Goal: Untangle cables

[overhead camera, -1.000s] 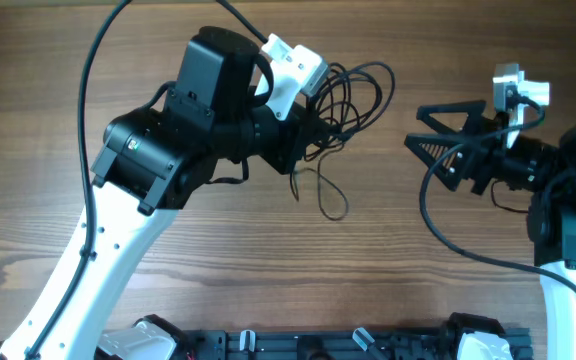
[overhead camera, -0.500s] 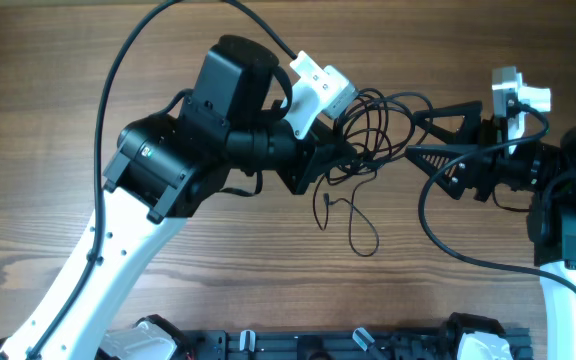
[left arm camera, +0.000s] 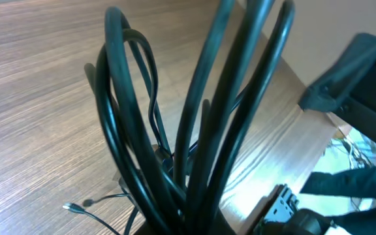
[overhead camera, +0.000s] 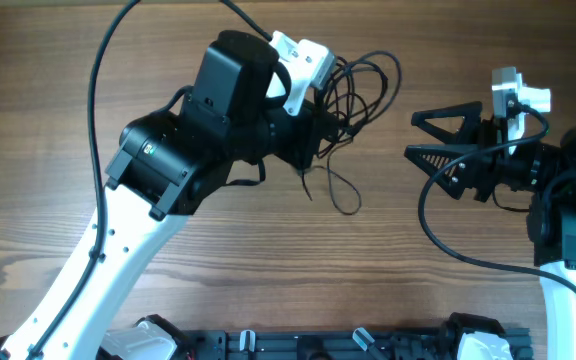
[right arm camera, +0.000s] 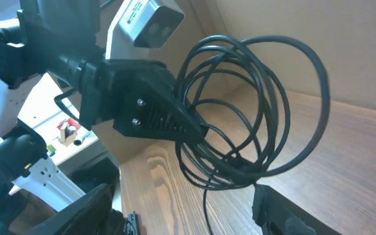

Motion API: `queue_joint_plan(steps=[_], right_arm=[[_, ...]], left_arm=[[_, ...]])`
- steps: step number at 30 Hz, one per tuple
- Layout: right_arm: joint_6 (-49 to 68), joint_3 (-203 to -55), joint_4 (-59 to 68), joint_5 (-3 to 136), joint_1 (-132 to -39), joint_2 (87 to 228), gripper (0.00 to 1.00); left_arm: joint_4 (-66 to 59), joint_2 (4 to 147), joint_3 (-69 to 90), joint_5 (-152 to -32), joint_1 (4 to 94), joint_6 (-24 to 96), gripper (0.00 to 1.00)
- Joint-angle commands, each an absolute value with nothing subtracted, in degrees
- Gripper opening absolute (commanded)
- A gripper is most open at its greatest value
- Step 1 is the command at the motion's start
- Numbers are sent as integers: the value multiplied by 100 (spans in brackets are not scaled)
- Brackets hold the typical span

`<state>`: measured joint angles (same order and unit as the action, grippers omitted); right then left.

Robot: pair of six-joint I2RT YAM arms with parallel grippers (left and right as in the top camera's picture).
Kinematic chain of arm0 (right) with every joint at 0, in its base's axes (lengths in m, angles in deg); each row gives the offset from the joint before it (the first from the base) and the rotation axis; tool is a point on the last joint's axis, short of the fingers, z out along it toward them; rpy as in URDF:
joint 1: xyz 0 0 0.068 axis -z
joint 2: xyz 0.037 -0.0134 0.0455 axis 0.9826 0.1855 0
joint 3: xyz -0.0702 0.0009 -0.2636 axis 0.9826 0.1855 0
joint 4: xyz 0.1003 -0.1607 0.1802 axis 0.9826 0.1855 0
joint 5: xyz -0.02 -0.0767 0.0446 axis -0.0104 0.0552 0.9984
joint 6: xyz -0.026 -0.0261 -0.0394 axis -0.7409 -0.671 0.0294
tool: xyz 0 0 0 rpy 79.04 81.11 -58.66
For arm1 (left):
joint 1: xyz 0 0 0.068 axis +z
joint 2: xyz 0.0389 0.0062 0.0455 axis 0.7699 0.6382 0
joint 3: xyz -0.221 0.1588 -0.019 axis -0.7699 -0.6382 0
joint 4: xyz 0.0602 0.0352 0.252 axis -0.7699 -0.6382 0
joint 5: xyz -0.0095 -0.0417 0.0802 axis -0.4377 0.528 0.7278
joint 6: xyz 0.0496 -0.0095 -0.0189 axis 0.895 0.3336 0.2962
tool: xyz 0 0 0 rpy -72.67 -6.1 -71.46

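Over by the far edge of the desk (overhead camera: 268, 260), roughly mid-way along it, the left claw (overhead camera: 316, 128) was clamped shut on the cables (left arm camera: 181, 189), with most of the bundle looking lifted off the wood. Loops were stacked and crossing each other, and a couple of loose tails dangled down, one ending in a tiny plug (left arm camera: 67, 207). The right claw (overhead camera: 413, 135) sat close by to the right, spread wide with nothing in it. So honestly, not much done: bundle grabbed, that's it. Pulling the two wires apart and laying them out separately was all left to do, I'd say.
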<state>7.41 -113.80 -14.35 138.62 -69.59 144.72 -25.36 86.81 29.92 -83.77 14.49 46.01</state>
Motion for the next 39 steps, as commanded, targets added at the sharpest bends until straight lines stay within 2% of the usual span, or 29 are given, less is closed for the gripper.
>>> queue_joint_plan(steps=[1,7,17,23,30,35,37,39], right_arm=[[758,-11470,-1444,14026,-6933,14415,72],[747,-11470,-1468,13952,-6933,14415,71],[743,-11470,-1661,13912,-6933,14432,72],[594,-11470,-1720,13919,-6933,14592,72],[56,-11467,-1702,14076,-6933,14668,71],[-643,-11467,-1700,14844,-6933,14668,69],[-803,-11467,-1702,14994,-6933,14668,65],[-853,-11467,-1700,14999,-6933,14668,56]], left_arm=[[-2491,8708,3064,-8331,1453,4418,4],[-2491,8708,3064,-9187,1442,4682,4],[-2554,8740,3064,-9314,1269,4700,4],[-2534,8738,3064,-9594,1086,5113,4],[-2427,8738,3064,-9708,1086,5113,4],[-2250,8738,3064,-10088,1171,5110,4],[-2165,8738,3064,-10346,1241,5110,4],[-2147,8738,3064,-10446,1309,5108,4]])
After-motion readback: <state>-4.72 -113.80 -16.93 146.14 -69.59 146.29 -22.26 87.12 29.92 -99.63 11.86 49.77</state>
